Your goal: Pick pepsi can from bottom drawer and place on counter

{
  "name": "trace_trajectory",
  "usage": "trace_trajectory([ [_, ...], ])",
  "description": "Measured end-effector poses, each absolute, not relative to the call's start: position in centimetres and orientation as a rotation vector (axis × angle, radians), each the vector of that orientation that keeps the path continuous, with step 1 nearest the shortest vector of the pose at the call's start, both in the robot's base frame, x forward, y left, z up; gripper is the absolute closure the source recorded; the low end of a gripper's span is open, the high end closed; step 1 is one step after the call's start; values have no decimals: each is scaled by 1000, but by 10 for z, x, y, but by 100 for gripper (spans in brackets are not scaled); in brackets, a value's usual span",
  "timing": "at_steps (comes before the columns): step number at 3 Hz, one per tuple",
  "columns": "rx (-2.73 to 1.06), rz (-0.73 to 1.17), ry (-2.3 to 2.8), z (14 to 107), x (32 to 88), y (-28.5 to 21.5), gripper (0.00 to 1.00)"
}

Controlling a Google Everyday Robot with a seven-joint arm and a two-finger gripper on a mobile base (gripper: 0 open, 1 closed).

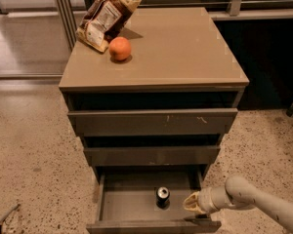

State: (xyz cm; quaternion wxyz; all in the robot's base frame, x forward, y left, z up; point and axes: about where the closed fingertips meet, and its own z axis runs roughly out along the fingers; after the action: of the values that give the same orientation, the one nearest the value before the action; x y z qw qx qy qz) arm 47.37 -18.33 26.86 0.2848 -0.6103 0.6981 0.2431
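Observation:
The pepsi can (162,196), dark with a silver top, stands upright in the middle of the open bottom drawer (122,206). My gripper (191,203) reaches in from the right on a white arm and sits inside the drawer's right part, a short way right of the can and apart from it. The tan counter (176,48) tops the cabinet above.
An orange (119,48) and a brown snack bag (106,16) lie at the counter's back left. The top drawer front (151,122) is scratched, and the middle drawer (151,155) sits above the open one. Speckled floor surrounds the cabinet. A dark wall is at right.

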Motion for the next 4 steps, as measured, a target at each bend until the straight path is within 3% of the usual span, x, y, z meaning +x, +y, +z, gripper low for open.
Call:
trace_trajectory([
  [4,-1637,711,1685,214,545,-141,31],
])
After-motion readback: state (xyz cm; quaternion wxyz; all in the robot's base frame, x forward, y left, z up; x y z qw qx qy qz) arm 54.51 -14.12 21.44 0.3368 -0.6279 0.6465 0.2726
